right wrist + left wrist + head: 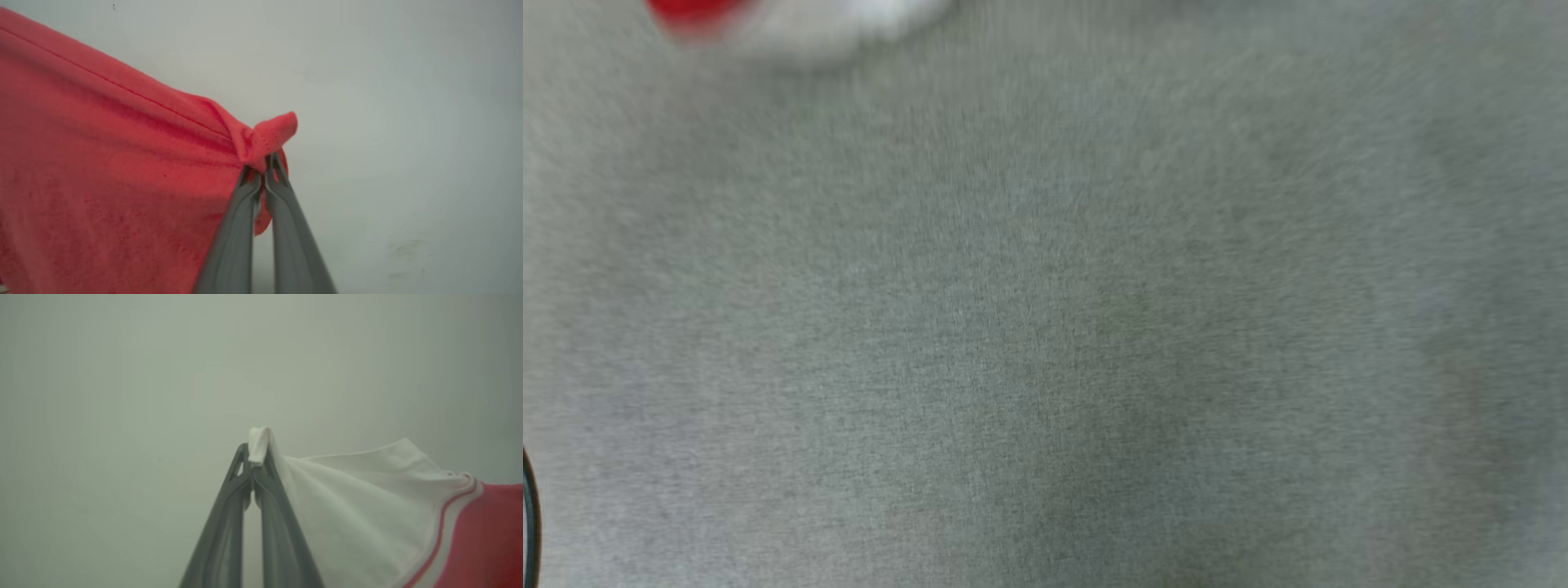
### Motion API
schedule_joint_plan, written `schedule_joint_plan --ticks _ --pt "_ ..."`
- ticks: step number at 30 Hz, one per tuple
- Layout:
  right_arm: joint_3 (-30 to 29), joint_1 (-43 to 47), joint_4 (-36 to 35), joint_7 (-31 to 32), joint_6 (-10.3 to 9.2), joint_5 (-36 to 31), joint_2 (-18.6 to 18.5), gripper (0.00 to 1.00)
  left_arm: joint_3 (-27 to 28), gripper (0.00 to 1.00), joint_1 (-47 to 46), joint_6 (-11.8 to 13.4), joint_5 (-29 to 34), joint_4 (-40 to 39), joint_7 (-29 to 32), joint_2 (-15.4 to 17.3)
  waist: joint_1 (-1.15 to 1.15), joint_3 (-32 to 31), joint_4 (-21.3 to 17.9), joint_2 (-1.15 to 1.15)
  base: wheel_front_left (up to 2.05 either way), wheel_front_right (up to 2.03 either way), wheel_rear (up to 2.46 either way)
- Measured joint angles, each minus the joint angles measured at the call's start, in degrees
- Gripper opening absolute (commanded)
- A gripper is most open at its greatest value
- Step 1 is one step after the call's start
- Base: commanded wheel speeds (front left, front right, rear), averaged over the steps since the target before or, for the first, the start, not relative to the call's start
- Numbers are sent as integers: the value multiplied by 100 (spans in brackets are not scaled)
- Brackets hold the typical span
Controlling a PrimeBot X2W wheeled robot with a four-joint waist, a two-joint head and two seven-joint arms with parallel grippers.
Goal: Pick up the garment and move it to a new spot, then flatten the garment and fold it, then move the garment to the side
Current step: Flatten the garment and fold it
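Mid first step, it seems: pinching garment (367,506) by white tip in left gripper (254,461), red corner in right gripper (264,167); placing, flattening, folding, shifting aside not yet done.

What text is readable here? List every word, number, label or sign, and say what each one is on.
None can be read.
Garment: the red cloth and the white sleeve with striped trim that are in view carry no lettering.
Head view: blurred; the grey surface bears nothing that reads as text.
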Motion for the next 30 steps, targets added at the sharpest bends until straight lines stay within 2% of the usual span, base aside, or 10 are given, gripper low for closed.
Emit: schedule_joint_plan --ticks 1,5,8,13,17,21,27,30 --pt "82 -610 575 -411 2 -358 8 0 -126 0 -797 -165 215 799 -234 -333 0 340 35 0 0 0 0" --pt "-48 -1321 1348 -981 3 -745 132 0 -168 0 -1625 -342 360 1723 -638 -641 0 718 109 0 0 0 0" --pt "-93 -1573 1853 -1341 4 -1018 237 0 -244 0 -1860 -453 422 2306 -890 -808 0 907 180 0 0 0 0" --pt "-134 -1561 2436 -1833 3 -1274 307 0 -307 0 -1698 -635 331 2956 -1214 -1118 0 1036 386 0 0 0 0" --pt "38 -1028 2798 -2094 3 -1389 286 0 -432 0 -809 -739 287 3147 -1343 -1336 0 995 510 0 0 0 0" --pt "160 -315 3129 -2373 1 -1418 197 0 -530 0 356 -791 334 3012 -1356 -1624 0 826 575 0 0 0 0" --pt "261 786 3553 -2672 1 -1232 153 0 -198 0 2373 -793 500 2477 -1357 -1951 -1 423 647 0 0 0 0" --pt "499 1369 3726 -2731 1 -1037 145 0 -79 0 3364 -797 545 2251 -1357 -2054 -1 135 668 0 0 0 0"
